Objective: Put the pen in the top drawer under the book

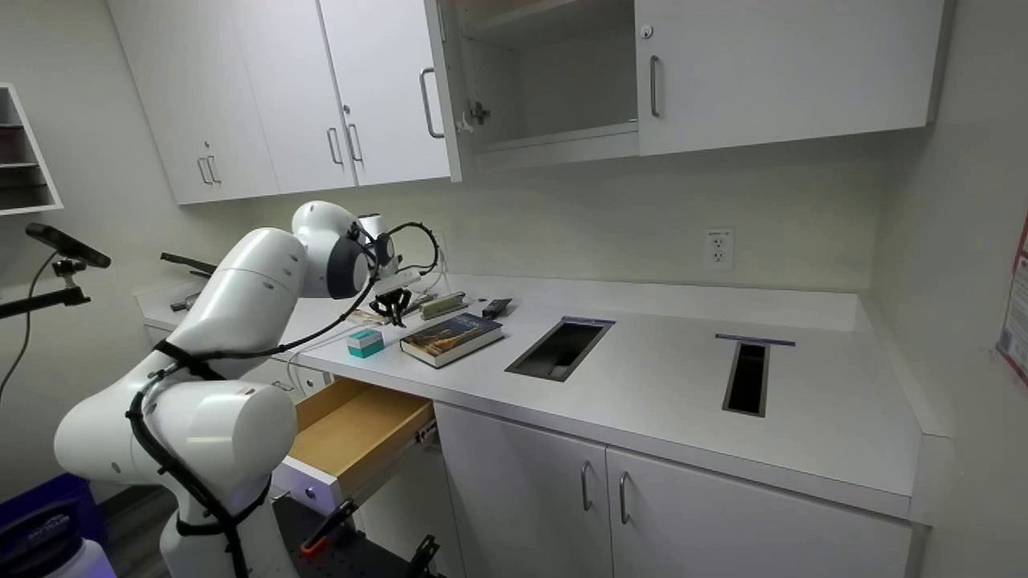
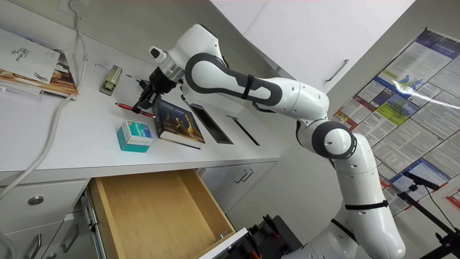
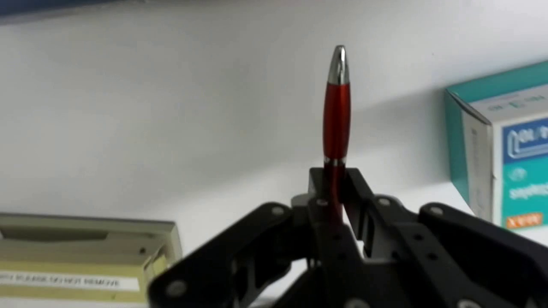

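pen (image 3: 337, 119) was red and silver, gripper (image 3: 335, 184) black, book (image 2: 179, 121) dark blue/brown on top, drawer (image 2: 154, 212) tan inside, box (image 2: 134, 138) teal/white

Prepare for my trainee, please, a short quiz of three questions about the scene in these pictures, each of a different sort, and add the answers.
1. True or false: the top drawer stands open.
2. What is the main colour of the pen between the jaws? (a) blue, (b) red, (c) green
3. Fill in: the thick book lies on the ____.

Key: 1. True. 2. b. 3. countertop.
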